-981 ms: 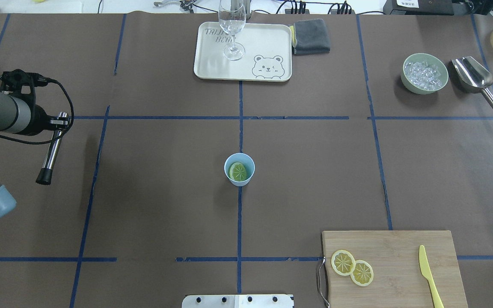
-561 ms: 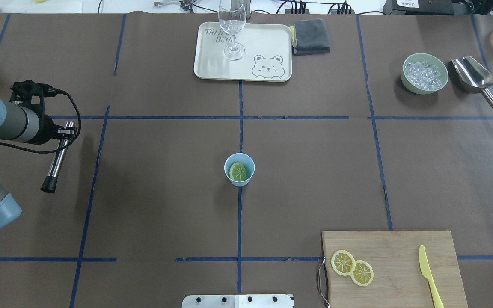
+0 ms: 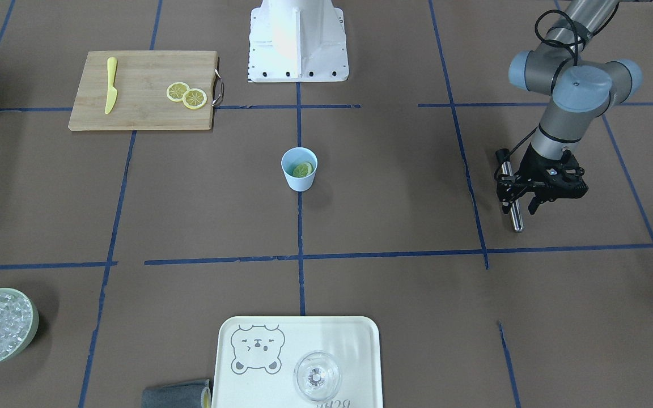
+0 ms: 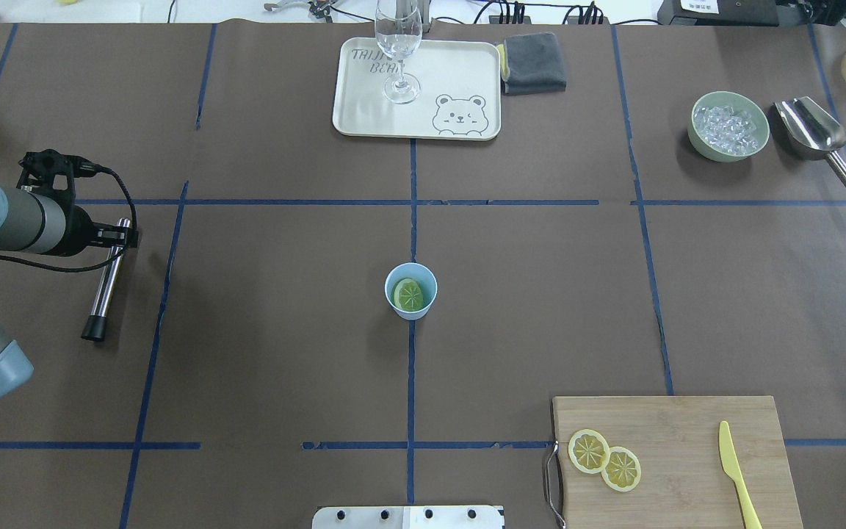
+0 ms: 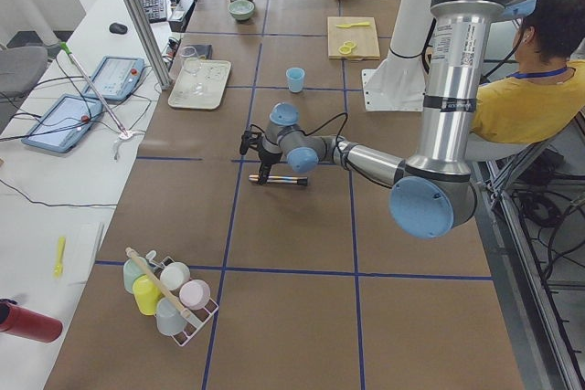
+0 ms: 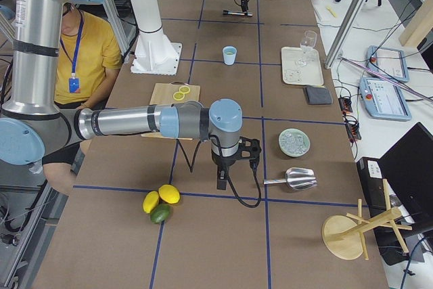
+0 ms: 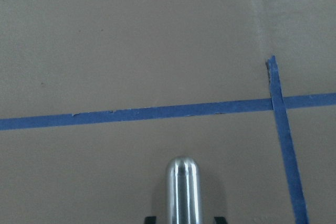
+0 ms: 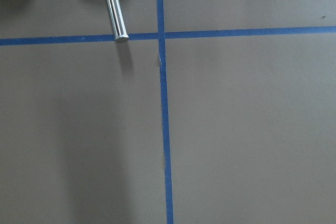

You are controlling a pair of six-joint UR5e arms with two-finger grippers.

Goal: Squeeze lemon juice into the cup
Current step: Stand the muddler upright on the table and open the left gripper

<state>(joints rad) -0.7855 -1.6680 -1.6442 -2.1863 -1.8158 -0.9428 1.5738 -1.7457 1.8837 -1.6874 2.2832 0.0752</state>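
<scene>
The light-blue cup (image 4: 431, 282) stands at the table's middle and also shows in the front view (image 3: 298, 182). A lemon slice (image 4: 408, 294) leans inside it. Two more lemon slices (image 4: 589, 450) (image 4: 622, 469) lie on the wooden cutting board (image 4: 687, 426) at the near right. My left gripper (image 4: 120, 236) is far to the cup's left, opening around a steel rod with a black tip (image 4: 103, 286), held low over the table. My right gripper (image 6: 222, 179) shows only in the right side view, near the scoop. It is open.
A cream tray (image 4: 460, 73) with a clear glass (image 4: 398, 44) and a grey cloth (image 4: 534, 63) sit at the far middle. A green bowl of ice (image 4: 730, 126) and a metal scoop (image 4: 816, 136) are far right. A yellow knife (image 4: 735, 470) lies on the board.
My left arm has carried the steel rod a little to the right and toward the robot's side. The cup and the lemon slices have not moved.
</scene>
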